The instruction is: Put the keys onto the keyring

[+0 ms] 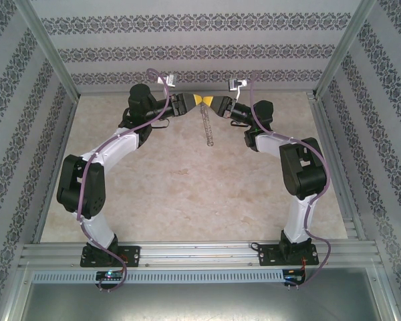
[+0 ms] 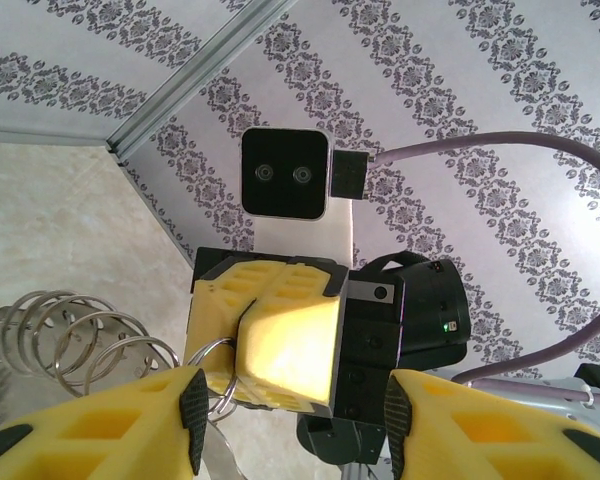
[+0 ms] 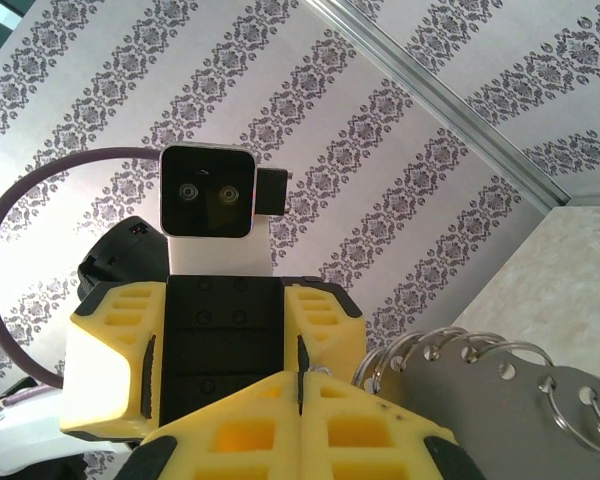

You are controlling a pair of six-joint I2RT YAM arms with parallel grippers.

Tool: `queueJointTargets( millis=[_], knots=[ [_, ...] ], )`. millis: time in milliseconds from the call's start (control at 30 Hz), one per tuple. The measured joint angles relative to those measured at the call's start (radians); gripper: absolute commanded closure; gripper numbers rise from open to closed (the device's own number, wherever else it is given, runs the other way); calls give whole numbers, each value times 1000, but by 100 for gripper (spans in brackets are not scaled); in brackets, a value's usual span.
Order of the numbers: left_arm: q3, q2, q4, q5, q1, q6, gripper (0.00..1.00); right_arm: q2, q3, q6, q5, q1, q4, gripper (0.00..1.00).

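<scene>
Right gripper point(image 3: 300, 385): yellow fingers pressed together with no gap, closed on the keyring point(image 3: 500, 420), a flat dark-grey metal plate with a row of punched holes and silvery wire rings threaded through them. In the left wrist view one wire ring point(image 2: 218, 372) emerges at the edge of those closed tips. The contact itself is covered by the yellow fingers and cannot be inspected. Left gripper point(image 2: 295, 395): jaws wide, gripping nothing, its fingers standing either side of the right gripper's tips, with the keyring's coils off to one side. The plate is cut off by the picture edges at the right wrist, and the coils run off the picture edge at the left wrist, so the keyring's full outline is not established. From above, the keyring point(image 1: 206, 127) reads only as a thin beaded strip running from the meeting grippers toward the arm bases. Holes and rings are too small to resolve there, and whether its near end touches the beige marbled tabletop point(image 1: 187, 200) cannot be told. Beyond the keyring the grey-patterned back wall point(image 1: 200, 50) stands near. On the keyring's near side the tabletop spreads broad between the two arms, and the aluminium frame rails point(image 1: 53, 60) to either side are well apart from it.
</scene>
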Motion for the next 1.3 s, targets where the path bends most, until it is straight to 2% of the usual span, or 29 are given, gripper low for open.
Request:
queueJointTargets(
  millis=[200,433,700,800,1167,1300],
  knots=[
    [0,8,0,4,0,0,49,0,0,0,-3,0,0,100],
    [0,10,-11,0,0,26,38,0,0,0,-3,0,0,100],
    [0,10,-20,-1,0,33,37,0,0,0,-3,0,6,100],
    [0,10,-20,-1,-1,33,39,0,0,0,-3,0,6,100],
    [0,10,-17,4,-5,26,61,0,0,0,-5,0,14,100],
    [0,12,-3,15,-6,24,61,0,6,2,-10,0,17,100]
  ],
)
